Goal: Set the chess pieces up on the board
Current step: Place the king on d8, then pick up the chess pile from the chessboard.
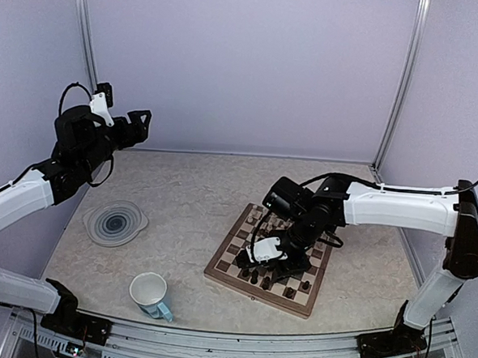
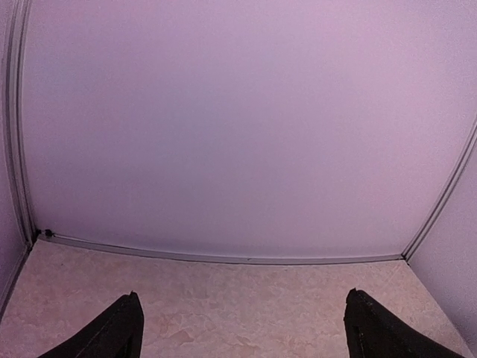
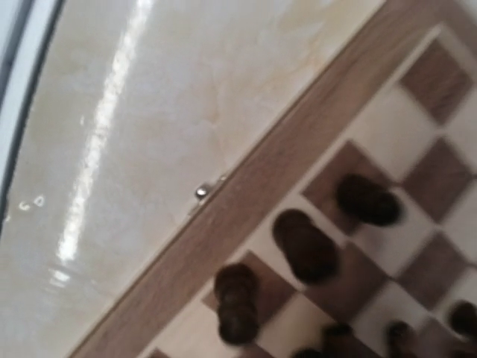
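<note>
Left gripper (image 2: 242, 328) comes closest, its fingers (image 2: 123, 332) spread wide on nothing, raised high above the table (image 1: 190, 184) and facing the back wall (image 2: 238, 127). The board (image 1: 316, 300) lies directly under the right gripper (image 1: 276, 262), which hangs low over the near-left squares; whether it is open or closed cannot be told. A plate (image 1: 116, 222) sits below the left gripper, a mug (image 1: 151, 294) well left of the right one. Dark pieces (image 3: 304, 246) stand just beneath the right gripper, blurred, along the board's edge.
</note>
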{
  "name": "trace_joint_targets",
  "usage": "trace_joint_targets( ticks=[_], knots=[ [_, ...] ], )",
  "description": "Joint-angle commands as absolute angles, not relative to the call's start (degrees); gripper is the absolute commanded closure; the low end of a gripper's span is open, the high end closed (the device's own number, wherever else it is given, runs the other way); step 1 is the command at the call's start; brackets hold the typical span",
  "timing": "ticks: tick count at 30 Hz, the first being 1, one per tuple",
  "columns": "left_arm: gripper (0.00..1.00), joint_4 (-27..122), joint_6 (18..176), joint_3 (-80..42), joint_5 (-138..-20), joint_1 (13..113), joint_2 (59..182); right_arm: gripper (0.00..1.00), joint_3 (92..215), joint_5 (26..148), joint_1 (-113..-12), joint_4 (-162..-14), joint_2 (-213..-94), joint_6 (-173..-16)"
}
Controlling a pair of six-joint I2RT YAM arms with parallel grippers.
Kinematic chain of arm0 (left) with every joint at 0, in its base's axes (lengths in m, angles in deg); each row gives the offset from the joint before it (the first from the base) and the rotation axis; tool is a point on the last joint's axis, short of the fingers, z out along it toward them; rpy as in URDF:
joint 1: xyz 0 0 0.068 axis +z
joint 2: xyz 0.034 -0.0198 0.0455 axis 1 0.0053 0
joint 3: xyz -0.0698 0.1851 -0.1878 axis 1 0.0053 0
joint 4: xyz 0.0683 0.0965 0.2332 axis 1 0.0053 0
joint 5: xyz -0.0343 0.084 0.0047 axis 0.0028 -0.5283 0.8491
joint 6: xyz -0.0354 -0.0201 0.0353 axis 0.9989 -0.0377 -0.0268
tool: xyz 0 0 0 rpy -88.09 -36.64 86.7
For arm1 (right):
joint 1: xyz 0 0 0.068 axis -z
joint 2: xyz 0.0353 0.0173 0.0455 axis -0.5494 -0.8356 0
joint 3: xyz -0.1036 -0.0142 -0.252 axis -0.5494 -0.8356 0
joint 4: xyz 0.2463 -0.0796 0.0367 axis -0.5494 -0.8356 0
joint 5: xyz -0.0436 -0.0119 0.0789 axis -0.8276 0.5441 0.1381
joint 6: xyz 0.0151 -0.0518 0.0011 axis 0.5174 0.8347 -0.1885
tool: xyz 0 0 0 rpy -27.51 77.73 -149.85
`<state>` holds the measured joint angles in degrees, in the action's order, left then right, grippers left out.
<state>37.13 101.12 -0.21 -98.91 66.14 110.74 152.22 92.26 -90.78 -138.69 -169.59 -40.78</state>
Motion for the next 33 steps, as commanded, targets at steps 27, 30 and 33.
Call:
trace_joint_targets(
  ticks=[27, 30, 33],
  knots=[
    [0.39, 65.9, 85.4, -21.3, -70.9, 47.5, 141.0, 0.66, 136.8, 102.3, -71.0, -118.9, -163.9, -40.7],
    [0.39, 66.9, 85.4, -22.2, -68.5, 47.2, 143.4, 0.65, 138.3, 100.9, -71.4, -118.3, -166.9, -39.4],
    [0.39, 66.6, 85.4, -22.1, -67.1, 47.2, 144.2, 0.65, 139.9, 99.4, -71.4, -117.8, -169.7, -38.4]
  ],
)
